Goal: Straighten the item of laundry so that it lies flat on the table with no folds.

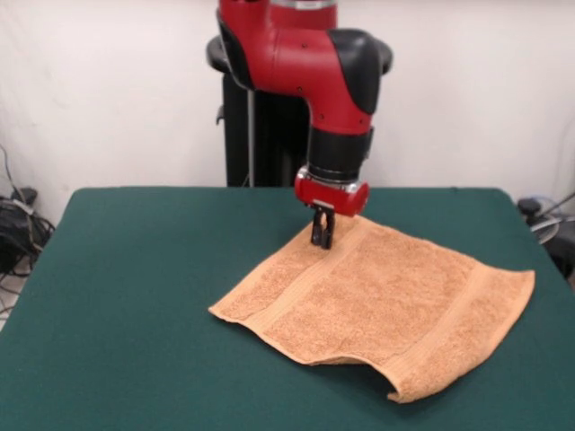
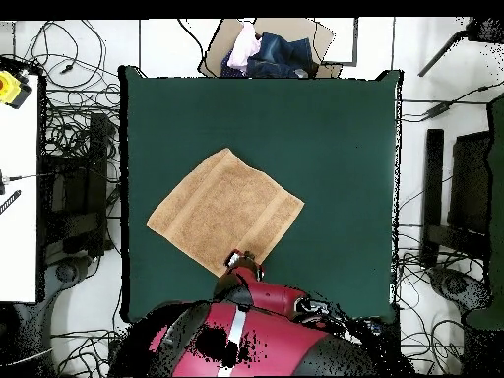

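Observation:
The orange-tan towel (image 1: 377, 301) lies spread on the dark green table (image 1: 126, 278), turned like a diamond. Woven bands run near two of its edges. Its near edge (image 1: 395, 382) is curled up and folded under. My gripper (image 1: 322, 239) stands straight down at the towel's far corner, its dark fingers close together and pinching the cloth at the edge. In the overhead view the towel (image 2: 224, 210) sits left of the table's (image 2: 335, 148) middle, and the gripper (image 2: 242, 259) is at the towel's corner nearest the robot base. No white tag shows.
A cardboard box of clothes (image 2: 268, 49) sits beyond the table's far edge in the overhead view. Cables and black stands (image 2: 433, 177) lie around both sides. A white bench (image 2: 18, 177) stands at the left.

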You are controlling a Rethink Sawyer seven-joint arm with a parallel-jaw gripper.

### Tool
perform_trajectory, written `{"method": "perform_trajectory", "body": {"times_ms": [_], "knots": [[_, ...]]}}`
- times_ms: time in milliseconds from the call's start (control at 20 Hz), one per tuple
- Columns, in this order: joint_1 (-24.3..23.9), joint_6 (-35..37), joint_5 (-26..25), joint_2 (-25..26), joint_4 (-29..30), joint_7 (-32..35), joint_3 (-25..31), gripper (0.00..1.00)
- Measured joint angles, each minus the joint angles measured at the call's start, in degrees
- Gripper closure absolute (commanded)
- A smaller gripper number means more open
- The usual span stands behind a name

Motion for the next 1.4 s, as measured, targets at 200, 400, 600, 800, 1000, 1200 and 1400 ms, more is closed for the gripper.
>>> {"method": "perform_trajectory", "body": {"times_ms": [200, 400, 600, 800, 1000, 1200, 1400], "knots": [[-0.1, -1.2, -1.6, 0.3, 0.0, 0.0, -0.2, 1.0], [-0.4, -2.3, -3.0, 0.5, 0.0, 0.0, -0.3, 1.0], [-0.6, -2.8, -4.1, 0.6, 0.0, 0.0, -0.3, 1.0], [-0.8, -4.0, -5.1, 0.9, -0.1, 0.0, -0.9, 1.0], [-1.0, -5.2, -5.8, 1.3, -0.1, 0.0, -1.8, 1.0], [-1.5, -5.4, -6.6, 1.4, -0.4, 0.0, -2.5, 1.0], [-2.6, -5.3, -7.5, 1.9, -1.0, 0.0, -4.6, 1.0]]}}
